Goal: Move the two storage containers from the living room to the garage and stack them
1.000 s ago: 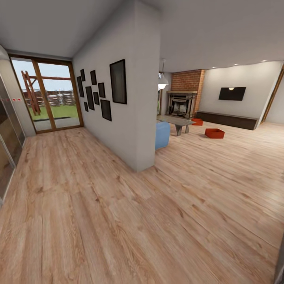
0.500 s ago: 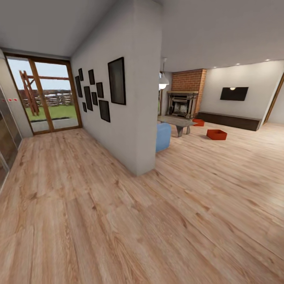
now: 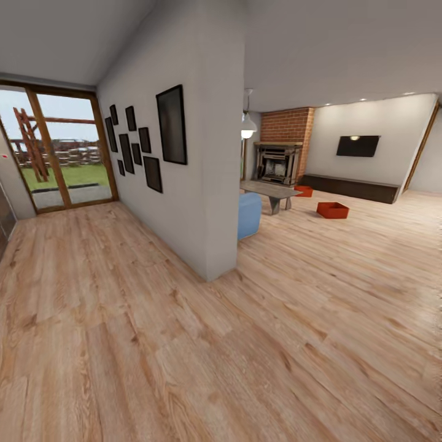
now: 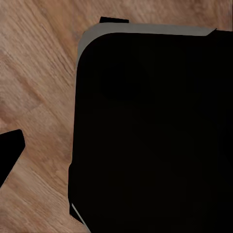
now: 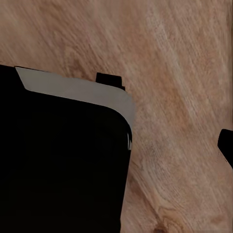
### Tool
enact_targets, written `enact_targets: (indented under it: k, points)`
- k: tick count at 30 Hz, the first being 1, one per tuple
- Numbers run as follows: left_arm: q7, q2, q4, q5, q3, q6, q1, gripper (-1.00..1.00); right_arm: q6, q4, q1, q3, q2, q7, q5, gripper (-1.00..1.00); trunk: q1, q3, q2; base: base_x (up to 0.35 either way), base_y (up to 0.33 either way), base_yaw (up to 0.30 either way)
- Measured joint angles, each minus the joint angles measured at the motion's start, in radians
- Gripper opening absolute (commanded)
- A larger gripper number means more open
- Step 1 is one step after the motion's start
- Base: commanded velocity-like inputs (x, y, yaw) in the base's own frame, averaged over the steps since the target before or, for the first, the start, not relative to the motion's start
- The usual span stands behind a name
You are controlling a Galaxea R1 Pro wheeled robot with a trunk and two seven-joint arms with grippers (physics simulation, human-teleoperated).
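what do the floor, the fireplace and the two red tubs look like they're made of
The floor: light wood planks, visible grain, slight satin sheen. The fireplace: red brick surround with mortar lines and a dark, possibly metal or stone, insert. The nearer tub and the farther tub: smooth, uniform orange-red, probably plastic; too far away to be sure.

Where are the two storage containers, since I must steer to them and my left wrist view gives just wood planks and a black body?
Observer: The head view has both on the wood floor, ahead and to the right. The nearer container sits apart from the furniture.
Operator: And the other one?
Observer: The farther container lies beyond it, beside the low table and in front of the brick fireplace.
Operator: What should I steer around?
Observer: A white partition wall stands ahead to the left, with a blue sofa just behind its end. Both containers lie to the right of these.
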Motion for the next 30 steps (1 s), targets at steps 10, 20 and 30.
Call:
enact_targets:
  k: [10, 20, 30]
  points:
    - [0.000, 0.000, 0.000, 0.000, 0.000, 0.000, 0.000, 1.00, -0.009, 0.000, 0.000, 0.000, 0.001, 0.000, -0.002, 1.00, 0.000, 0.002, 0.000, 0.324, 0.000, -0.269]
    - [0.000, -0.001, 0.000, 0.000, 0.000, 0.000, 0.000, 1.00, -0.009, 0.000, 0.000, 0.000, 0.001, 0.000, -0.002, 1.00, 0.000, 0.007, 0.000, 0.324, 0.000, -0.273]
    - [0.000, -0.002, 0.001, 0.000, 0.000, 0.001, 0.000, 1.00, -0.009, 0.000, 0.000, 0.000, 0.002, 0.000, -0.002, 1.00, 0.000, 0.012, 0.000, 0.324, 0.000, -0.273]
